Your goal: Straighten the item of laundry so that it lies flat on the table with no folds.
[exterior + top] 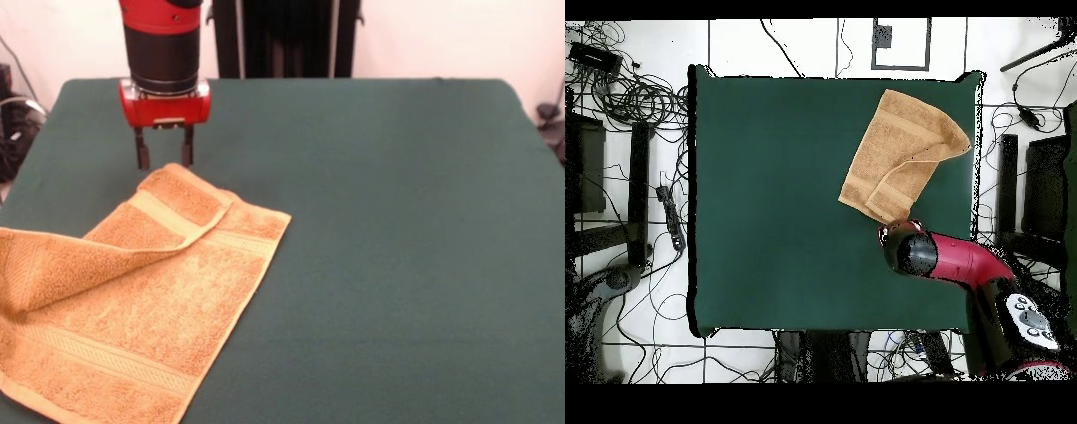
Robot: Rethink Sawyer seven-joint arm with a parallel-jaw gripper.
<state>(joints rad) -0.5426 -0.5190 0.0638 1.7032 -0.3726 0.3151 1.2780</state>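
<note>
We see the gripper [163, 159] hanging over the table [397, 221] with its two dark fingers [140, 149] pointing straight down and parted, a clear gap between them and nothing held. The tips sit just above the green cloth, or perhaps on it (we cannot tell which from the front view).

Just in front of the fingertips, toward the camera, lies the towel [132, 309]. Its nearest corner is close to the fingers but apart from them. That corner belongs to a flap that is folded over onto the rest of the towel, showing a paler woven band [168, 216] running across it. From the gripper the towel spreads away and to the side, reaching the table's edge in the front view, where part of it runs out of the picture. Another pale band [97, 353] crosses the lower layer far from the gripper.

From overhead, we find the towel [900, 155] in a corner region of the table [765, 200], with the red and black arm [950, 258] touching or just beside its pointed end; the folded flap makes a crease along one side.
</note>
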